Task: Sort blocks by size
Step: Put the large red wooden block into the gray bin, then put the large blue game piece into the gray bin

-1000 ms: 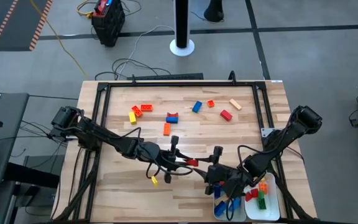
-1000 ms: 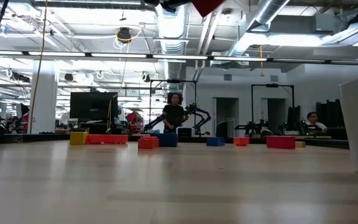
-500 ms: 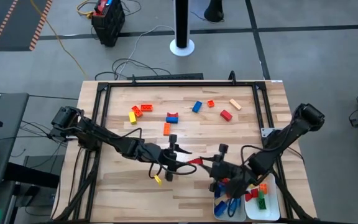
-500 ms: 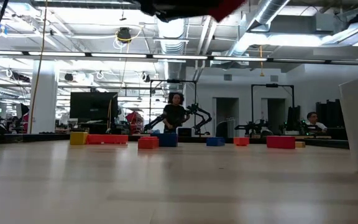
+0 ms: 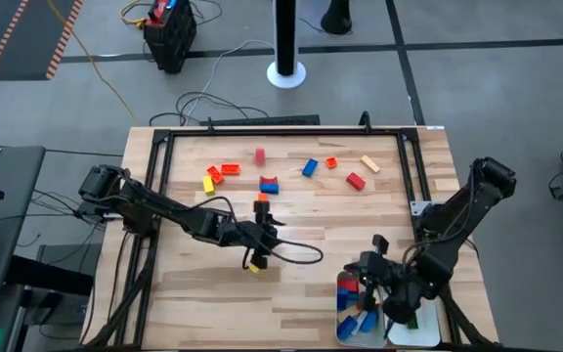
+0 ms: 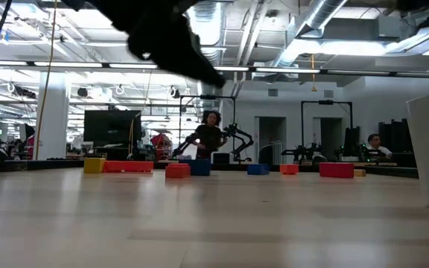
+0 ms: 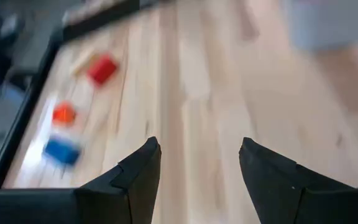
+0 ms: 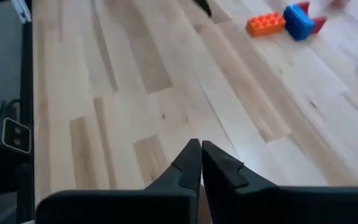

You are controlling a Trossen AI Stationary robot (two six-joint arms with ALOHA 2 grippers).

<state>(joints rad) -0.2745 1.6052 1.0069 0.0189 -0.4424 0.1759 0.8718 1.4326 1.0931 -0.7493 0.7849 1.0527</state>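
Loose blocks on the desk [image 5: 291, 284], high view: ten are visible. These are a yellow block [image 5: 208, 185], two orange-red blocks [image 5: 223, 171], a pink-red block [image 5: 259, 155], a red-and-blue stacked pair [image 5: 270, 184], an orange block [image 5: 261, 203], a blue block [image 5: 310, 167], a small orange block [image 5: 331, 162], a tan block [image 5: 369, 163] and a red block [image 5: 355, 181]. The desk is light wood in a black frame; the floor is grey. Two white trays [image 5: 355, 332] sit at lower right, holding red and blue blocks. The left claw [image 5: 262, 235] is at centre, fingers apart and empty. The right claw [image 5: 374, 284] is over the trays, fingers pressed together, holding nothing visible.
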